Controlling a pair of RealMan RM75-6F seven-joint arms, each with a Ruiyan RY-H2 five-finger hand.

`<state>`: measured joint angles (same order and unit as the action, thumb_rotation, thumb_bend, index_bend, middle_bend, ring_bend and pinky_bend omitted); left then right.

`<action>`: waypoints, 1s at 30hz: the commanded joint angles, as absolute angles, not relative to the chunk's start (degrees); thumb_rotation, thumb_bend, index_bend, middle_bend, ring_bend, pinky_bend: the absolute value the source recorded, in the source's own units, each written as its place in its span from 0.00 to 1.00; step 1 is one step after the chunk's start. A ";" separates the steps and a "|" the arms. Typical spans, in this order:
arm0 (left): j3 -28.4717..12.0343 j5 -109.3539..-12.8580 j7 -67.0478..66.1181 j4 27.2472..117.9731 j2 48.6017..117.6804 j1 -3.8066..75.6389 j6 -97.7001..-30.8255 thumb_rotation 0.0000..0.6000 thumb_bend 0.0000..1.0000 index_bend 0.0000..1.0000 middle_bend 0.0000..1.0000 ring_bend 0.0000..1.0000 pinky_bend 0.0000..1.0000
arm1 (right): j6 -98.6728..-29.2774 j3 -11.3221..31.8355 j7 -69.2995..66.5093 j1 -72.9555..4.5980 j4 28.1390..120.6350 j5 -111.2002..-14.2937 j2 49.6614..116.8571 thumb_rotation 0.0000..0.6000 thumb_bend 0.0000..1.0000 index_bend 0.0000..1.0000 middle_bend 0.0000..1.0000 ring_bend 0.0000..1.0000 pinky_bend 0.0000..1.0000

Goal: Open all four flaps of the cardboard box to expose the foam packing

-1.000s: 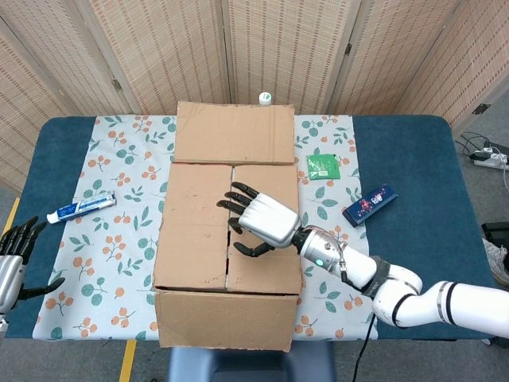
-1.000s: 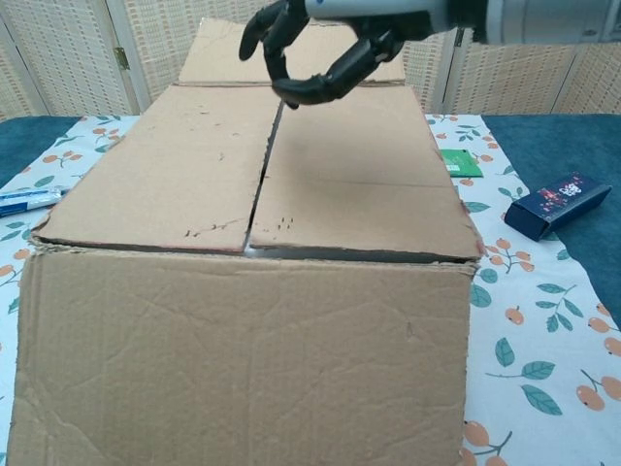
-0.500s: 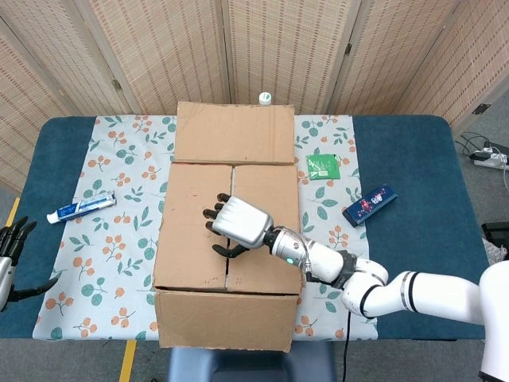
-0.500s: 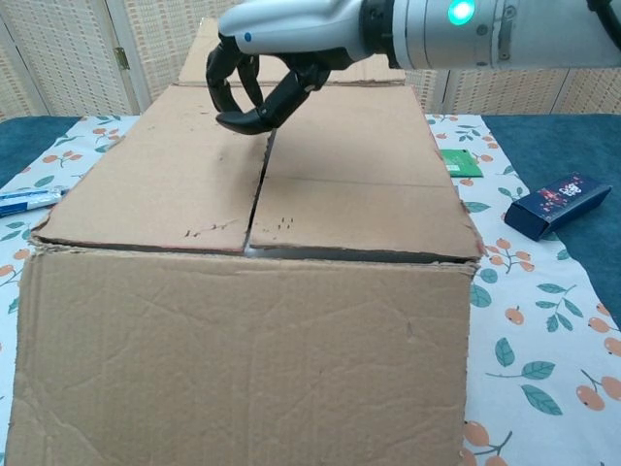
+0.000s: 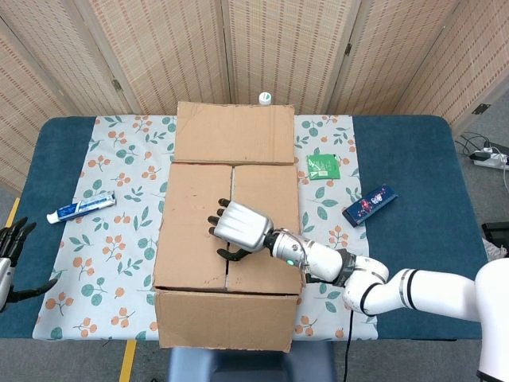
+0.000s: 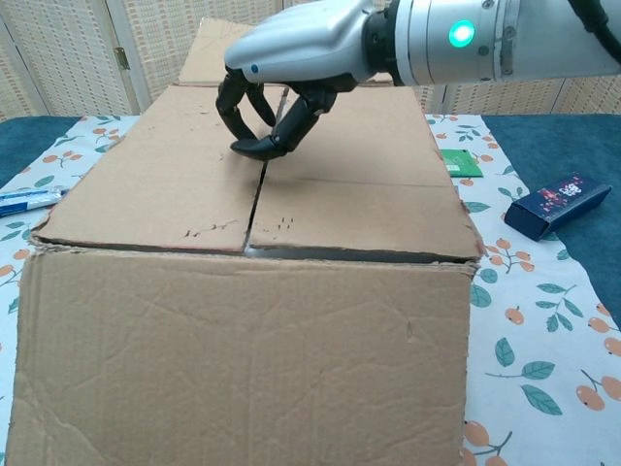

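Note:
The cardboard box (image 5: pixel 227 239) stands mid-table. Its far flap (image 5: pixel 232 132) lies folded back and the near flap (image 5: pixel 227 318) hangs down the front. The left top flap (image 5: pixel 195 227) and right top flap (image 5: pixel 266 199) lie flat and closed, meeting at a centre seam, so no foam shows. My right hand (image 5: pixel 238 227) hovers low over that seam, its fingers half curled and holding nothing; in the chest view the right hand (image 6: pixel 301 53) has its fingertips (image 6: pixel 260 146) just above the seam. My left hand (image 5: pixel 9 263) is off the box at the table's left edge, fingers spread.
A toothpaste tube (image 5: pixel 81 208) lies left of the box. A green packet (image 5: pixel 323 165) and a dark blue carton (image 5: pixel 370 203) lie to its right. A small white-capped bottle (image 5: pixel 265 98) stands behind the far flap. A folding screen backs the table.
My right hand moved left from over the right flap and sank towards the centre seam. My left hand slipped a little further down at the frame's left edge.

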<state>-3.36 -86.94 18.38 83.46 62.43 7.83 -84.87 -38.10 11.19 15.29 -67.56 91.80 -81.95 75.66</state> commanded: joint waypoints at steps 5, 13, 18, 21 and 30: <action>-3.49 -86.84 18.24 83.58 62.40 7.74 -85.07 1.00 0.10 0.00 0.00 0.00 0.00 | -37.59 10.43 16.57 -68.10 90.52 -81.83 76.44 0.42 0.54 0.50 0.37 0.42 0.24; -3.38 -86.94 18.61 83.39 62.39 7.62 -85.10 1.00 0.10 0.00 0.00 0.00 0.00 | -37.56 9.96 17.59 -68.24 90.50 -81.40 76.38 0.42 0.54 0.50 0.37 0.41 0.24; -3.39 -87.06 18.46 83.48 62.41 7.61 -85.20 1.00 0.10 0.00 0.00 0.00 0.00 | -37.65 9.88 17.79 -68.31 90.40 -80.98 76.64 0.42 0.54 0.50 0.37 0.41 0.24; -3.46 -86.96 18.48 83.49 62.39 7.59 -85.24 1.00 0.10 0.00 0.00 0.00 0.00 | -37.88 9.97 17.70 -68.35 90.26 -80.93 76.70 0.42 0.54 0.50 0.37 0.41 0.23; -3.46 -87.02 18.43 83.47 62.39 7.60 -85.20 1.00 0.10 0.00 0.00 0.00 0.00 | -37.45 9.61 18.93 -68.38 91.39 -80.01 75.30 0.42 0.54 0.50 0.37 0.41 0.22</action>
<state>-3.47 -87.02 18.43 83.48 62.39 7.61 -85.20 -37.33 9.63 18.77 -68.45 91.18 -80.08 75.51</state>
